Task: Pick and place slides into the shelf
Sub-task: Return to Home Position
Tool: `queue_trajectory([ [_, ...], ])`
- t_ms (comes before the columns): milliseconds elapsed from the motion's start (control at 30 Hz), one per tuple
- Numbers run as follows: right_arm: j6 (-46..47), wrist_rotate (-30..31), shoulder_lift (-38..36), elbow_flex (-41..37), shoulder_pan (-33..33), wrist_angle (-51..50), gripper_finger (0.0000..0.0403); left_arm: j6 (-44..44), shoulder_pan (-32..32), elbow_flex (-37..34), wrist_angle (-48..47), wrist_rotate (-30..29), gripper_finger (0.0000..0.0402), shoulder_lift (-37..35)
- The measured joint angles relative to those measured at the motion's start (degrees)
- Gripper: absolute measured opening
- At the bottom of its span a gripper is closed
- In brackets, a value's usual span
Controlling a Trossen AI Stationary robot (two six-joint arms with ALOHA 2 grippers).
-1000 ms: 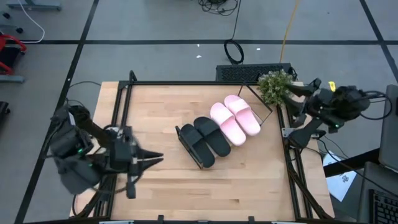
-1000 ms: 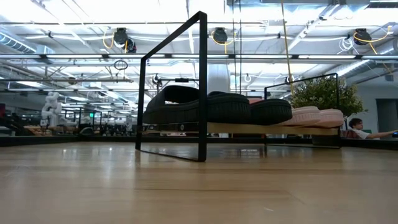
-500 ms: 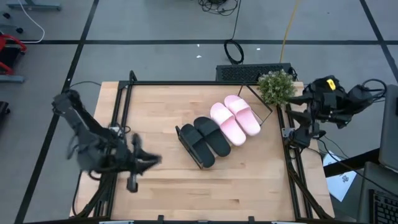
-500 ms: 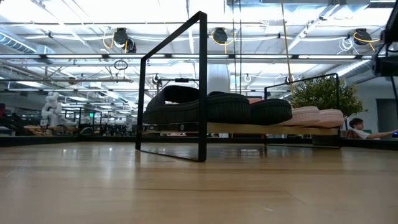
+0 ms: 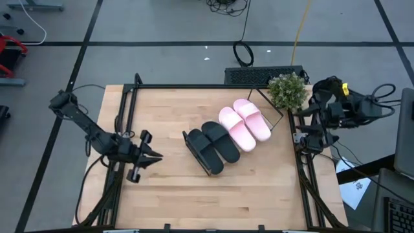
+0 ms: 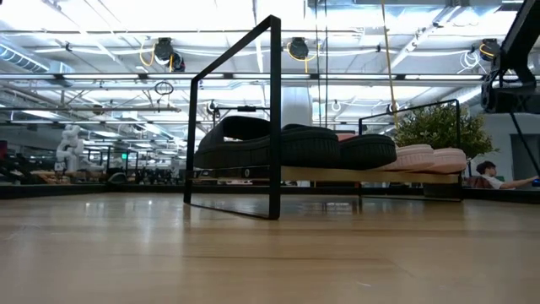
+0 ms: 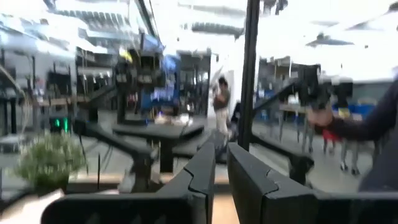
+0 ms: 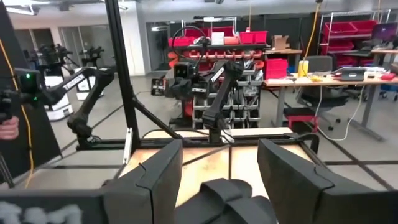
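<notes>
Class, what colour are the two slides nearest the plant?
Pale pink slides, clearest from the high view.

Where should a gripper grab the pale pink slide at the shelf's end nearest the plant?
Probably the wide strap of the outer pale pink slide, from straight above: it arches over the sole, and the other pink slide crowds one side.

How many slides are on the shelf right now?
4. Two black slides lie side by side at one end of the shelf; two pink slides lie beside them, nearer the plant. None seems hidden.
</notes>
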Motion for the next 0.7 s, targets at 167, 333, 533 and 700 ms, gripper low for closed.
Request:
queue_trajectory([
  [167,0.7,0.0,-1.6,0.0,0.0,-6.8,0.0196,-5.9,-0.3,-0.8,-14.1,-2.6,0.0047,-6.5],
  [333,2.3,0.0,-1.6,-1.3,0.0,-13.0,0.0196,-7.1,-0.2,-0.8,-19.9,-7.3,0.0047,-7.9],
  [533,3.7,-0.5,-2.8,0.7,-0.3,-14.4,0.0196,-5.9,-1.0,-0.8,-25.4,-7.7,0.0047,-11.6],
  [700,0.7,-11.2,-3.8,5.7,-0.3,-16.0,0.0196,-6.3,-3.0,-0.8,-29.2,-10.8,0.0047,-16.5],
])
